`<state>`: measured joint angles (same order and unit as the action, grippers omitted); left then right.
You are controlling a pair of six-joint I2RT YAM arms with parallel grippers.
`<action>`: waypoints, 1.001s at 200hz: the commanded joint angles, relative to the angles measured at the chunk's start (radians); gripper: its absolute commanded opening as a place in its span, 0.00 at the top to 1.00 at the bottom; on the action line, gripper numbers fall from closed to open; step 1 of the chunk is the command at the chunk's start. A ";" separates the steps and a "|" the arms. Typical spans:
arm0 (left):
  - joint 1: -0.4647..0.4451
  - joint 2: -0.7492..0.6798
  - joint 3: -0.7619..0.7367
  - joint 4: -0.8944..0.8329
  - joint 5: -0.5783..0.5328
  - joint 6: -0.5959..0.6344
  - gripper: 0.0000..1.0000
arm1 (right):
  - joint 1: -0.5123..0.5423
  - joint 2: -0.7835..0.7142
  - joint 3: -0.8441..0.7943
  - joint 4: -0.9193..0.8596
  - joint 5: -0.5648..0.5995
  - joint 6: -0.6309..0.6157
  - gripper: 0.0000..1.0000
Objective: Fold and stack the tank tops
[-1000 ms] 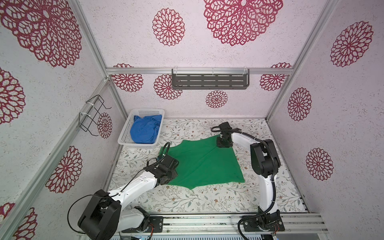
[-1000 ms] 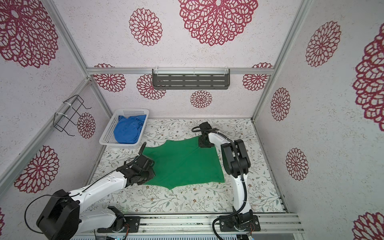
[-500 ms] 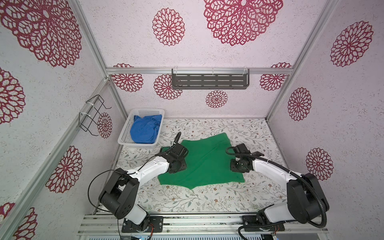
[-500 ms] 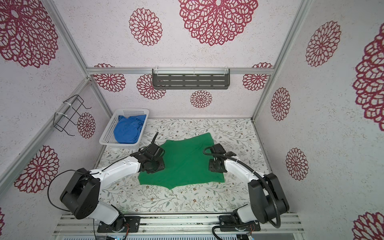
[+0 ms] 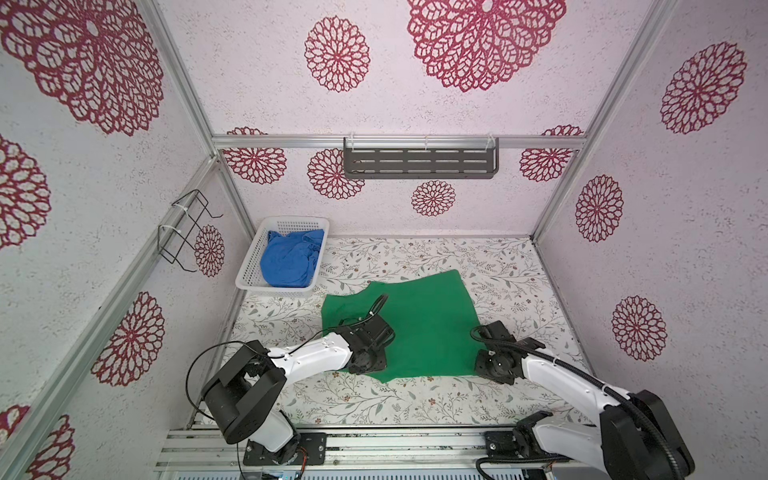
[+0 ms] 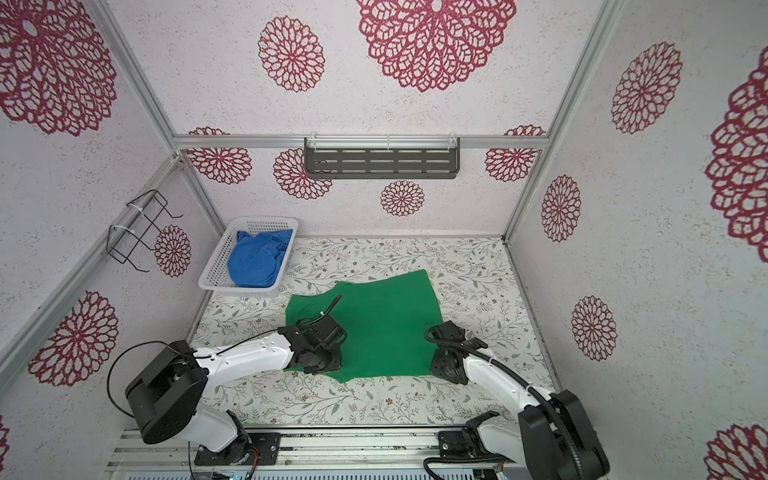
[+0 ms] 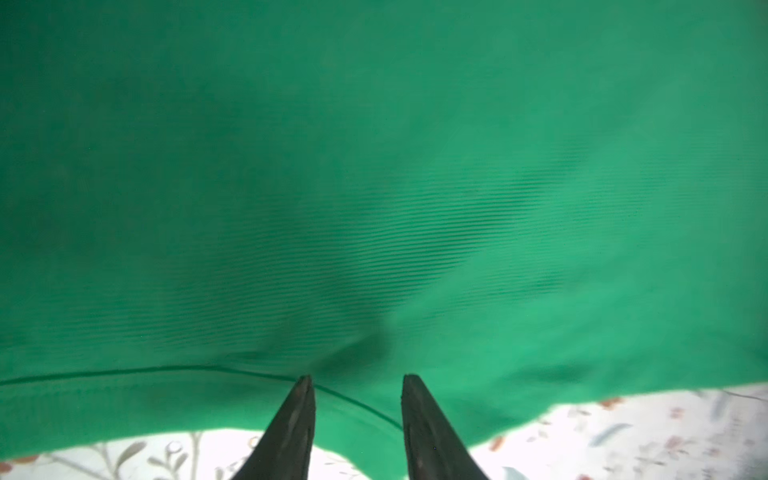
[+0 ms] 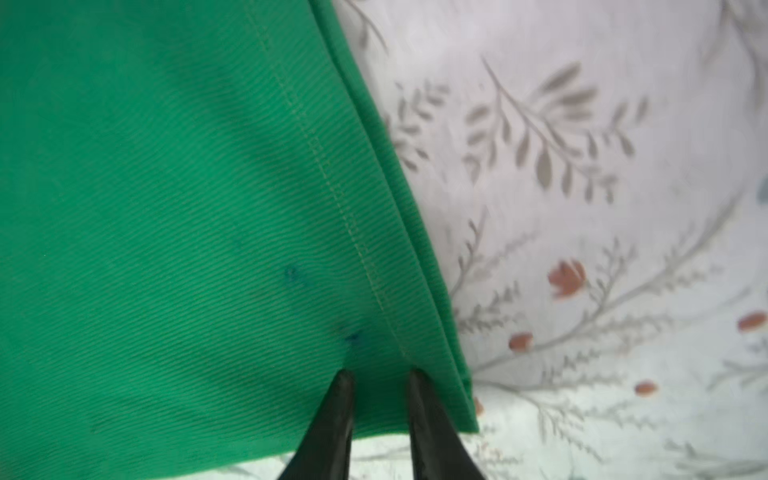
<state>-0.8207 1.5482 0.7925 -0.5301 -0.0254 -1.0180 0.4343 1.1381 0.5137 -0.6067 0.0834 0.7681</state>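
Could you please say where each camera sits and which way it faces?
Top views: above the arm bases, looking down at the table; both arms, green tank top, blue tank top in basket.
Left wrist: on left arm, facing the green tank top's curved edge; left end effector tips show.
Right wrist: on right arm, facing its hemmed corner; right end effector tips show.
Shared: all see the green tank top.

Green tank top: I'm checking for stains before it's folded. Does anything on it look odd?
Yes. In the right wrist view the green tank top carries two small dark bluish specks near its stitched hem, close to the right gripper; they look like stains.
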 commanded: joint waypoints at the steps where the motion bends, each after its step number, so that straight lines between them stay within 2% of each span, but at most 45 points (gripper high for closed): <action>1: 0.001 -0.022 -0.042 0.003 0.022 -0.001 0.61 | 0.008 -0.067 0.014 -0.122 -0.006 0.057 0.69; 35: 0.029 -0.071 0.019 -0.164 -0.039 0.075 0.56 | 0.005 -0.177 0.092 -0.228 -0.027 0.080 0.50; 60: 0.008 -0.128 0.091 -0.303 -0.075 0.058 0.35 | 0.004 -0.222 0.094 -0.285 -0.024 0.101 0.48; 80: -0.036 -0.184 0.090 -0.344 -0.051 -0.023 0.31 | 0.003 -0.252 0.066 -0.292 -0.023 0.119 0.48; 97: -0.085 -0.244 0.037 -0.263 0.018 -0.137 0.30 | -0.002 -0.268 0.044 -0.281 -0.024 0.130 0.50; 124: -0.145 -0.313 -0.090 0.016 0.083 -0.359 0.31 | -0.012 -0.269 0.025 -0.259 -0.027 0.129 0.51; 142: -0.150 -0.323 -0.165 0.186 0.073 -0.478 0.34 | -0.017 -0.258 0.022 -0.244 -0.028 0.119 0.52; 174: -0.173 -0.297 -0.207 0.293 0.034 -0.603 0.39 | -0.028 -0.239 0.023 -0.213 -0.028 0.088 0.53; 200: -0.220 -0.261 -0.273 0.419 -0.009 -0.762 0.45 | -0.053 -0.243 0.016 -0.201 -0.030 0.054 0.55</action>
<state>-0.9981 1.2549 0.5674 -0.2893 0.0204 -1.5761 0.4026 0.8993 0.5304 -0.8162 0.0483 0.8562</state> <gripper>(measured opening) 0.570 0.455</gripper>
